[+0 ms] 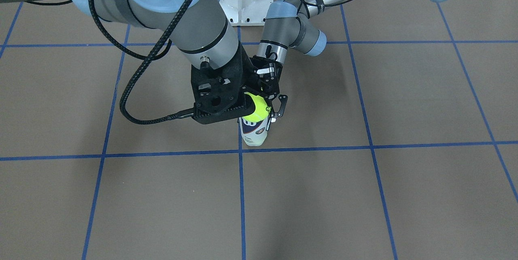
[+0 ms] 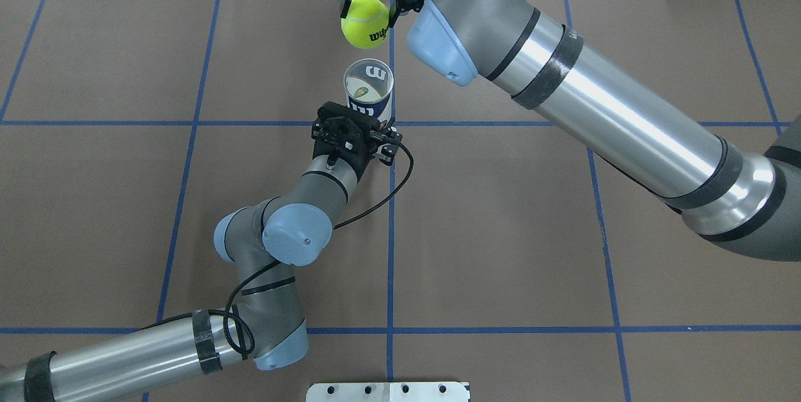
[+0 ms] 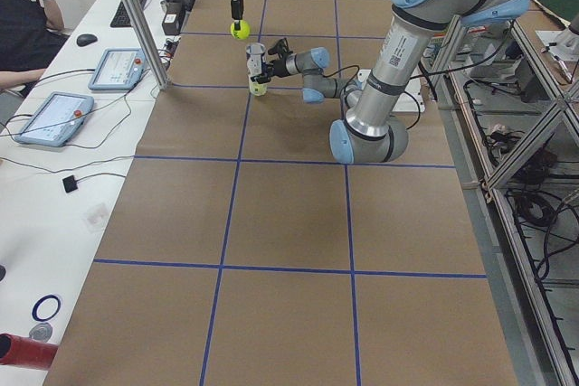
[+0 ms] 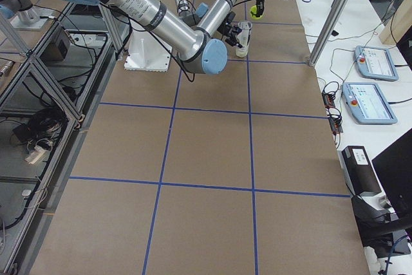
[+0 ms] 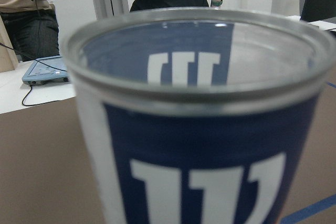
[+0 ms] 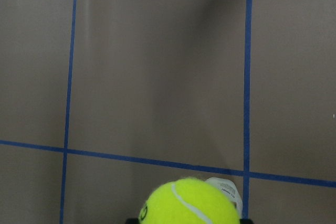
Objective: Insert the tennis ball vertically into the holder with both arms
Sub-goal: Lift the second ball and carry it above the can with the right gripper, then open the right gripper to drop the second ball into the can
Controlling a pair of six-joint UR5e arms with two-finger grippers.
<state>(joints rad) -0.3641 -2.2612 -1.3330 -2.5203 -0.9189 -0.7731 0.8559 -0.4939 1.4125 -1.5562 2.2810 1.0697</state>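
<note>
My right gripper (image 2: 369,12) grips the tennis ball (image 2: 365,21) near the holder (image 2: 368,92); the ball carries black "Wilson" script, partly visible. The holder's navy label (image 5: 210,145) shows a white "W".

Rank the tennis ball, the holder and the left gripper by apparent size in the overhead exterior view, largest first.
1. left gripper: its black body spans the widest area.
2. holder and tennis ball: nearly alike. The ball is held higher, nearer the camera, so these two stay unranked.
</note>
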